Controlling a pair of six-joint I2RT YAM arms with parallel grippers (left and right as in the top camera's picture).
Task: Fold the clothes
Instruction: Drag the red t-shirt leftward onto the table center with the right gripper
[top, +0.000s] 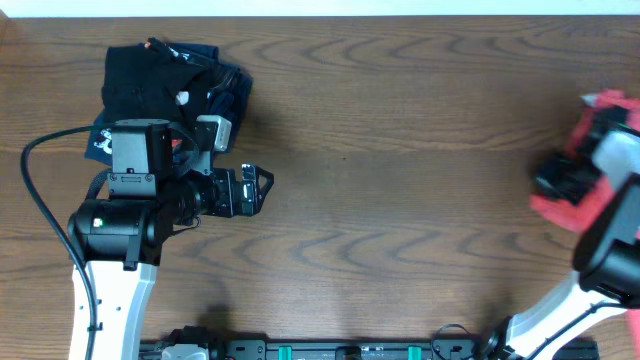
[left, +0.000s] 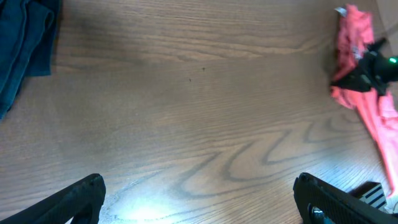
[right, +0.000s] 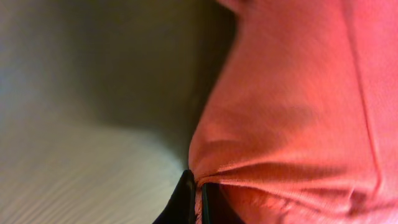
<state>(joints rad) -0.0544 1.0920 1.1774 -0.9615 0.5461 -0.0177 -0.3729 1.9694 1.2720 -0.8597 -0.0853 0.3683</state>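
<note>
We see the coral-red cotton T-shirt (top: 598, 108) bunched up and unfolded at the right edge of the wooden table (top: 400, 150). One creased fold of its fabric (right: 298, 93) is pinched in the closed right tool (right: 198, 194).

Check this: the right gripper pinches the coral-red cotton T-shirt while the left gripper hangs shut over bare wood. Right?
No: the left gripper hangs open, as the left wrist view shows. The right gripper does pinch the coral-red cotton T-shirt.
</note>
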